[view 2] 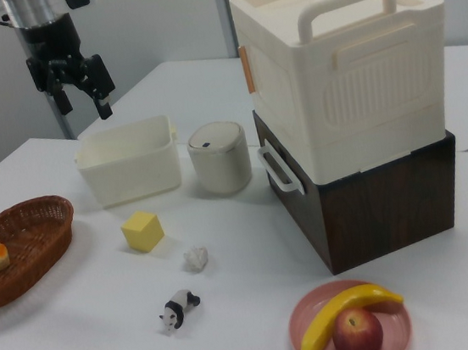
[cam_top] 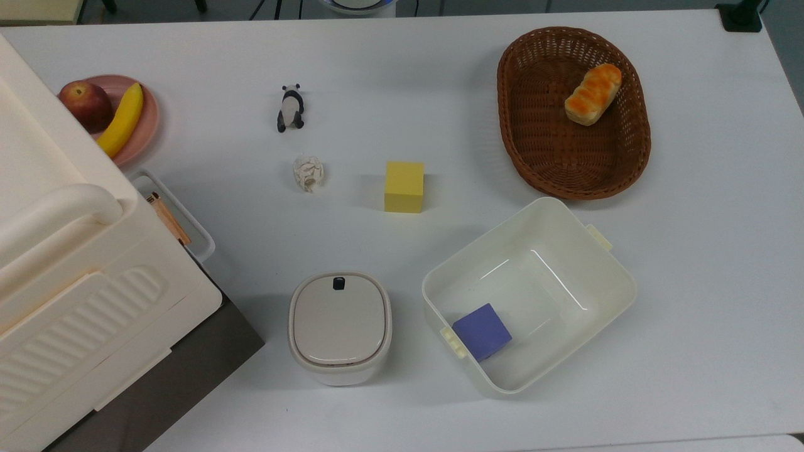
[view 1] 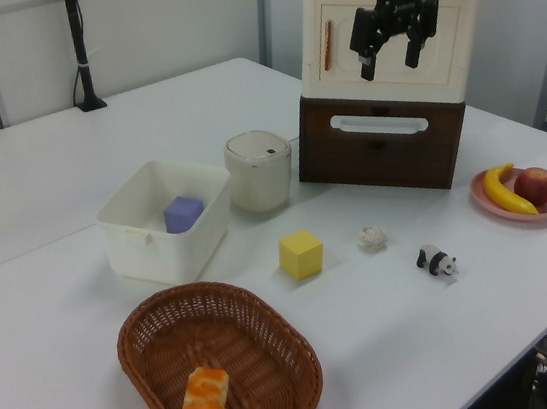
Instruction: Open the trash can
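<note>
The trash can (cam_top: 340, 327) is a small cream-white bin with a beige-grey lid lying flat and shut, and a small dark button (cam_top: 338, 283) at the lid's edge. It stands on the white table between the big cream box and the white tub, also seen as the trash can (view 1: 260, 170) and the trash can (view 2: 220, 156). My gripper (view 1: 389, 61) hangs high in the air, open, with nothing between its fingers. In the right view the gripper (view 2: 84, 105) is above and to the left of the tub, well apart from the trash can.
A lidless white tub (cam_top: 584, 251) holds a purple cube (cam_top: 482, 331). A yellow cube (cam_top: 404, 186), a crumpled paper ball (cam_top: 308, 172) and a panda figure (cam_top: 290, 108) lie mid-table. A wicker basket (cam_top: 521, 138) holds bread. The big cream ribbed box (view 2: 340, 68) sits on a dark drawer unit; a pink plate (cam_top: 146, 119) carries fruit.
</note>
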